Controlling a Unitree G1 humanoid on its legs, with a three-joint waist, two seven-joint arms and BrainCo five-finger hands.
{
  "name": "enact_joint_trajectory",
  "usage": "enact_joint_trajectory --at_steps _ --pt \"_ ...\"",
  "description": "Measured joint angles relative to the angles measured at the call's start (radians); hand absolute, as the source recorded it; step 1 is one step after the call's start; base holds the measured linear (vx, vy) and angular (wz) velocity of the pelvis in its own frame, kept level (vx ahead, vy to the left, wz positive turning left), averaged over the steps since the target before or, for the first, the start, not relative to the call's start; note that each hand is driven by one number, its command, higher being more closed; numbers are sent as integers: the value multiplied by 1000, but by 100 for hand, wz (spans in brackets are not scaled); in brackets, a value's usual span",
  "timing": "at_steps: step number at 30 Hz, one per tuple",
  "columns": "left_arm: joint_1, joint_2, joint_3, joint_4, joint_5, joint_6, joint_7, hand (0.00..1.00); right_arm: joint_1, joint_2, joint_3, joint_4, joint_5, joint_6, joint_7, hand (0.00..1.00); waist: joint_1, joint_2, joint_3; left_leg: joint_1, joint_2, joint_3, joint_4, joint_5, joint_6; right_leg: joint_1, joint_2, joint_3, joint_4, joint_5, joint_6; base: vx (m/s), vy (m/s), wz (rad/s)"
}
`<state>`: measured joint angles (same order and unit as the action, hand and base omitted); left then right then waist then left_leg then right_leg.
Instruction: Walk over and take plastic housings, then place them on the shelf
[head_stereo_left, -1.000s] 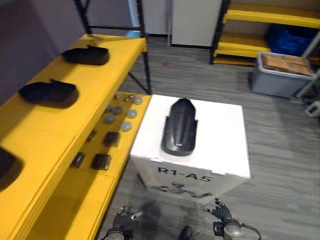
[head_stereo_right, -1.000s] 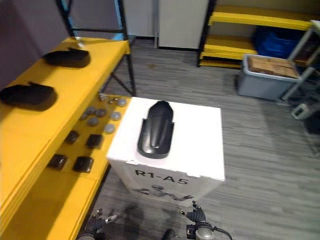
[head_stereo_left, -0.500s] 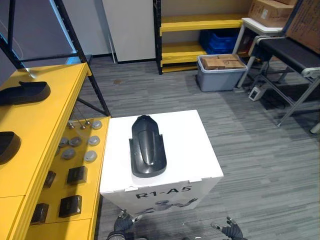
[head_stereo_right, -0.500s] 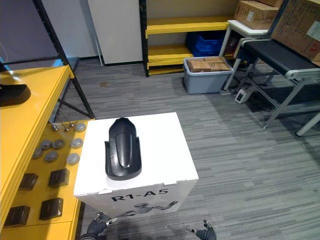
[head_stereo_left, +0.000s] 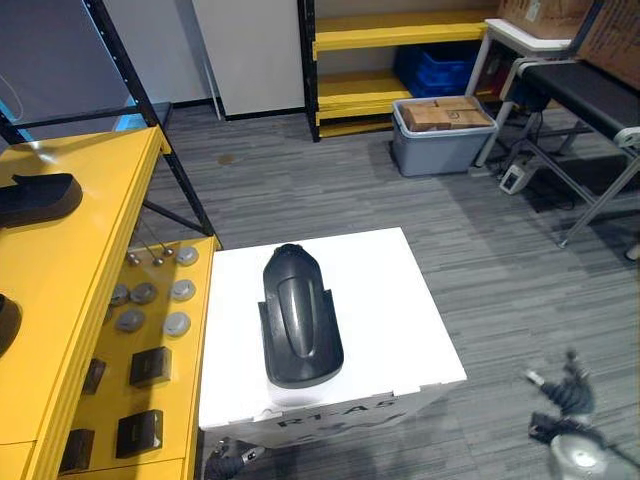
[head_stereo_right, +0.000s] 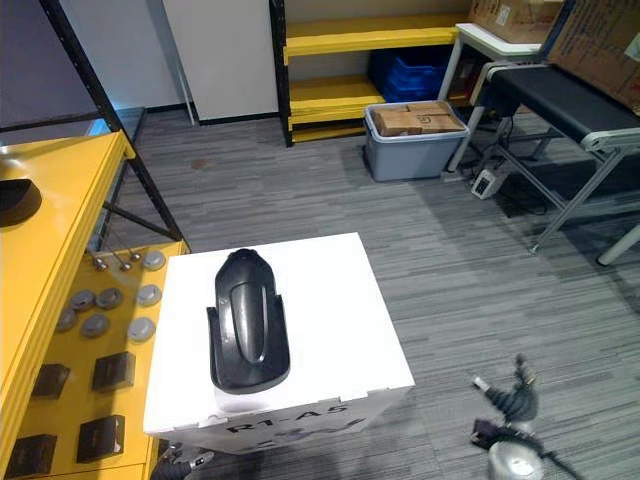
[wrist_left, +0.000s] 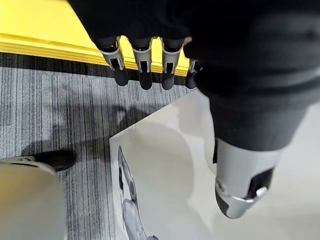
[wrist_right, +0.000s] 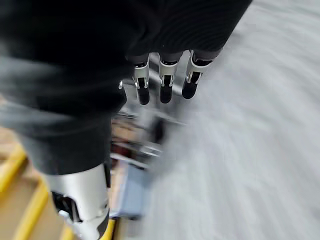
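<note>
Early stage | housing (head_stereo_left: 298, 318) is lying untouched on the white box (head_stereo_left: 400, 300) beside the yellow shelf (head_stereo_left: 80, 260) | left hand (wrist_left: 146, 70) and right hand (wrist_right: 162, 82) are hanging empty, fingers relaxed | another housing (head_stereo_left: 35, 198) is already sitting on the shelf; grasp and placing remaining.

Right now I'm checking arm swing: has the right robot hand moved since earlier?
Yes, the right robot hand swung out rightward, away from the white box.

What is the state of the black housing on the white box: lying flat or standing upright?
Lying flat: the black housing rests lengthwise on the white box top, its rounded narrow end pointing away from the robot.
</note>
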<state>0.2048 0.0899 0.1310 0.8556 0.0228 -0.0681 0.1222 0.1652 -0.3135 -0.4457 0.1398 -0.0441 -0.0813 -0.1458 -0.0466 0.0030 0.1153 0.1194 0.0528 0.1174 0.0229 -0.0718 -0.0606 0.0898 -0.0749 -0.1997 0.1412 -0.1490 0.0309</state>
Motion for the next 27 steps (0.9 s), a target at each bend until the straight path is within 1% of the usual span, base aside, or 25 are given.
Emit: enact_joint_trajectory --at_steps 2,4,6,7,9,10,12,14,15,16,19,20,21,23,25,27 --pt "14 -1 -1 -5 0 0 -1 0 -19 -10 28 -90 -14 0 2 0 0 -2 -8 3 -1 0 -4 0 -1 8 0 0 -13 0 1 0 0 0" --pt "25 -1 -2 -8 0 -7 -1 0 -49 -27 93 -160 -22 -8 11 0 -1 -5 -16 3 -1 -1 -5 0 -1 8 1 0 -13 1 1 -23 -1 0" --pt "28 2 -12 -9 0 -16 -2 0 -107 -44 205 -233 -22 -25 24 0 2 -5 -18 3 -1 -3 -5 1 0 8 1 0 -13 1 2 -67 0 1" --pt "28 3 -17 -10 0 -20 -3 0 -128 -44 237 -245 -22 -29 28 0 3 -5 -18 3 -2 -4 -5 1 0 8 1 0 -13 2 2 -57 0 2" --pt "26 4 -29 -10 -1 -29 -3 0 -206 -42 365 -256 -19 -57 44 0 12 -4 -19 3 -3 -10 -7 4 3 9 1 -2 -13 5 6 -75 -1 4" --pt "26 6 -34 -11 -1 -31 -3 0 -223 -41 394 -256 -19 -58 45 0 16 -3 -20 3 -3 -11 -8 5 4 9 1 -2 -13 6 7 -86 0 5" --pt "25 9 -40 -11 -1 -35 -2 0 -282 -6 487 -254 -22 -60 51 0 33 -4 -20 2 -5 -14 -23 23 4 8 1 -6 -23 19 9 -65 1 6" --pt "24 11 -40 -10 -1 -35 0 0 -316 37 527 -237 -23 -60 51 0 43 -7 -18 -4 -8 -26 -34 36 5 8 1 -13 -38 28 6 -62 -7 14" --pt "24 14 -40 -10 -1 -34 1 0 -329 58 544 -223 -26 -59 51 0 42 -8 -18 -9 -9 -36 -36 42 6 9 1 -22 -46 33 7 -81 -15 27" --pt "25 16 -41 -10 -1 -34 3 0 -345 86 563 -195 -48 -57 50 0 46 -12 -16 -16 -10 -45 -40 50 6 9 0 -33 -50 39 8 -71 -12 23" --pt "26 17 -40 -11 -1 -32 5 0 -371 145 592 -116 -125 -39 48 0 68 -16 -14 -18 -10 -56 -54 66 8 9 3 -41 -62 49 3 -66 -2 13" --pt "28 17 -40 -10 -1 -31 6 0 -378 167 597 -85 -150 -30 45 0 68 -16 -14 -23 -10 -62 -55 68 9 8 3 -47 -65 52 3 -72 -4 19" --pt "29 18 -40 -10 -1 -29 6 0 -383 193 604 -46 -184 -11 39 0 68 -16 -13 -28 -10 -69 -56 72 13 6 3 -58 -65 55 3 -85 -2 19" --pt "30 19 -40 -10 0 -26 8 0 -385 228 606 3 -235 15 24 0 77 -19 -11 -29 -10 -75 -68 82 10 1 4 -60 -66 57 2 -74 2 8" --pt "30 20 -40 -10 0 -25 13 0 -386 254 606 45 -291 40 -5 0 87 -21 -9 -31 -10 -76 -82 92 11 -7 5 -61 -67 63 0 -63 6 0" --pt "31 20 -40 -10 0 -20 29 0 -389 279 602 93 -347 68 -43 0 89 -23 -8 -42 -12 -86 -91 101 19 -12 7 -66 -83 75 2 -49 9 7"
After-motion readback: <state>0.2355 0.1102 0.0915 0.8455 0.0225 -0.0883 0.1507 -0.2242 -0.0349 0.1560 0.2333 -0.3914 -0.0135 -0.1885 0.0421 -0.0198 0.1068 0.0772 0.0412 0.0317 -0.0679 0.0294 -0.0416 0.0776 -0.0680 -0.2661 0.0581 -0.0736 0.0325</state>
